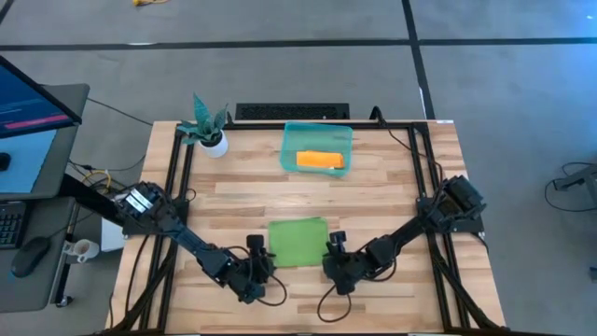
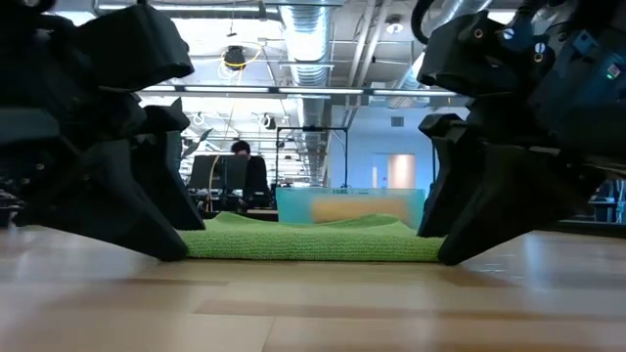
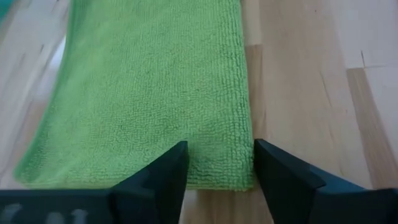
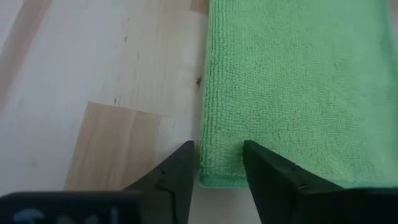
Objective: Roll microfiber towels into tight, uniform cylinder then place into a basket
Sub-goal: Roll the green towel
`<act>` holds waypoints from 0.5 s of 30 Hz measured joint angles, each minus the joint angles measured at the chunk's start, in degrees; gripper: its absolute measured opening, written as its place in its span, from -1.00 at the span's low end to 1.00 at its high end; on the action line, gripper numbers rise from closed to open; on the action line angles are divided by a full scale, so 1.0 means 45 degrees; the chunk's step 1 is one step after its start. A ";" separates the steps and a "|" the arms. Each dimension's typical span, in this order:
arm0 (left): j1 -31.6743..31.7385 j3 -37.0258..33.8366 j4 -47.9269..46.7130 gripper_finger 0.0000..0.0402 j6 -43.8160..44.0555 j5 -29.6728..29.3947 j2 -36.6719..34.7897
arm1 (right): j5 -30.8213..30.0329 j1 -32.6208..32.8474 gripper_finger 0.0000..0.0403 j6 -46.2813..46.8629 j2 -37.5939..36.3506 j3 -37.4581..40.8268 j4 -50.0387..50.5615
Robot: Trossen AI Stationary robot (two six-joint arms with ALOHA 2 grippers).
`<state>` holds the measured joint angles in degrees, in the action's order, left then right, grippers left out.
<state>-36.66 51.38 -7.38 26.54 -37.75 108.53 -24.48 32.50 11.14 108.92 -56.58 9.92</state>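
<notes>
- At six o'clock on the table, the green towel lies flat with its near edge facing both arms, so that rolling can start from that edge.
- Left claw: fingers spread, straddling the near corner at seven o'clock of the cloth; nothing is pinched yet.
- Right claw: fingers likewise parted over the five o'clock corner, mirroring its partner; a matched grip at both corners would likely keep the roll uniform.
- Basket, at twelve o'clock: it already holds the orange towel, rolled, beside room for a second cylinder.
- Potted plant, ten o'clock: well apart from the work.
</notes>
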 joint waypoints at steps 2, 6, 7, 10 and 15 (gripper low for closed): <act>0.0128 -0.0040 0.0000 -0.24 0.0073 0.0249 0.0000 | 0.0306 -0.0092 -0.27 0.0089 -0.0013 -0.0003 0.0004; 0.0293 -0.0047 -0.0021 -0.54 0.0063 0.0794 0.0015 | 0.0775 -0.0243 -0.44 0.0203 -0.0018 -0.0008 -0.0006; 0.0330 -0.0050 -0.0031 -0.62 0.0063 0.1000 0.0015 | 0.0842 -0.0261 -0.48 0.0206 -0.0018 -0.0008 -0.0014; 0.0372 -0.0055 -0.0034 -0.89 0.0054 0.1374 0.0015 | 0.0956 -0.0274 -0.62 0.0208 -0.0018 -0.0008 -0.0025; 0.0375 -0.0079 -0.0052 -0.94 0.0701 0.1736 -0.0033 | 0.1480 -0.0303 -0.89 0.0208 -0.0036 -0.0013 -0.0003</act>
<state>-34.97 51.03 -7.61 29.70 -29.94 108.38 -17.82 31.14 12.08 108.76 -56.64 9.90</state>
